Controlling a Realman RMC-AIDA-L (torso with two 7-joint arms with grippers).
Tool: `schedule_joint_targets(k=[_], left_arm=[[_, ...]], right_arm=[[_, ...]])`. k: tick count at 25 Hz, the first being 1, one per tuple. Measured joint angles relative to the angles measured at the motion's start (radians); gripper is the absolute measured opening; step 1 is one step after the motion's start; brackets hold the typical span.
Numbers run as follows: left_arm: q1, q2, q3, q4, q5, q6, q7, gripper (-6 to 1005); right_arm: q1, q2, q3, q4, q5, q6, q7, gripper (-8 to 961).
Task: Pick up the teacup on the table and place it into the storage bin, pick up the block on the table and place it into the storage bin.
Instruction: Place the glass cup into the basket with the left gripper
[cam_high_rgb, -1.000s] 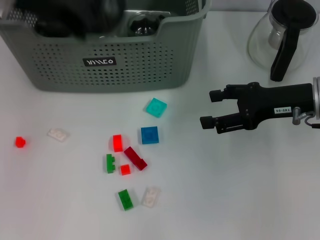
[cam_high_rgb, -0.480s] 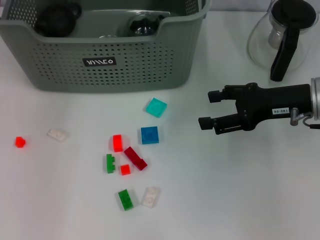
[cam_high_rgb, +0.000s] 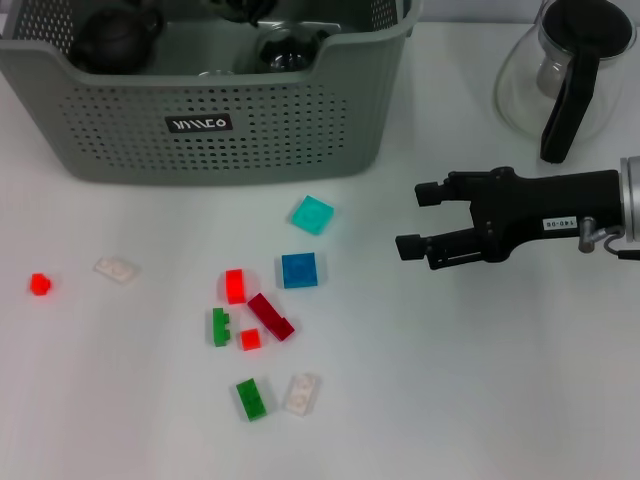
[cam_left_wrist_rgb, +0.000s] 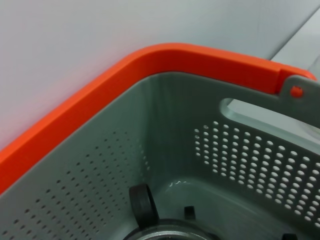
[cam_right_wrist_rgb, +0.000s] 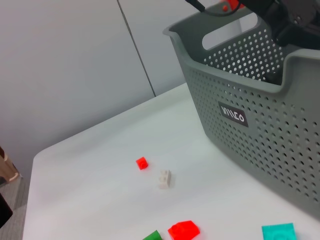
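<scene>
The grey-green storage bin (cam_high_rgb: 200, 150) stands at the back left and also shows at the right of the right wrist view (cam_right_wrist_rgb: 260, 130). Inside it, in the left corner, sits a dark teacup (cam_high_rgb: 110, 35); another item's handle (cam_left_wrist_rgb: 144, 204) shows in the left wrist view. Several small blocks lie in front of the bin, among them a teal one (cam_high_rgb: 312, 214), a blue one (cam_high_rgb: 299, 270) and a red one (cam_high_rgb: 235, 286). My right gripper (cam_high_rgb: 420, 217) hovers open and empty to the right of the blocks. My left gripper (cam_right_wrist_rgb: 282, 20) is above the bin's back edge.
A clear glass pot with a black handle (cam_high_rgb: 565, 75) stands at the back right, behind my right arm. A glass item (cam_high_rgb: 280, 50) lies in the bin. A white block (cam_high_rgb: 116, 269) and a small red one (cam_high_rgb: 39, 284) lie apart at the left.
My left arm has moved away from the bin's left corner toward the back, uncovering the dark teacup inside. My right gripper has stayed in place.
</scene>
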Motion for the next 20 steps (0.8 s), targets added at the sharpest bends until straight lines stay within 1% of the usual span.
schedule_joint_targets(k=[2,6,11,16,19,20], left_arm=[[0.001,-0.006,0.011,0.001,0.001,-0.001,0.0,43],[0.008,-0.01,0.054,0.002,0.003,-0.007,-0.001,43],[0.011,-0.029,0.075,0.007,0.049,-0.024,-0.021,43],[0.025,-0.035,0.07,0.061,0.065,-0.022,-0.054,214],[0.059,-0.036,0.065,0.145,0.057,-0.007,-0.083,442],[0.076,-0.036,0.058,0.189,0.053,0.003,-0.096,488]], right_arm=[[-0.002,0.0,0.0,0.0,-0.001,0.0,0.0,944],[-0.005,0.0,0.0,0.001,-0.002,0.0,0.0,944],[-0.008,0.0,0.0,0.001,-0.003,0.0,-0.001,944],[-0.014,0.001,0.0,0.001,-0.004,-0.002,-0.003,944],[-0.016,0.0,0.0,0.001,-0.005,-0.001,-0.003,944],[-0.016,-0.001,0.0,0.001,-0.005,-0.001,-0.003,944]])
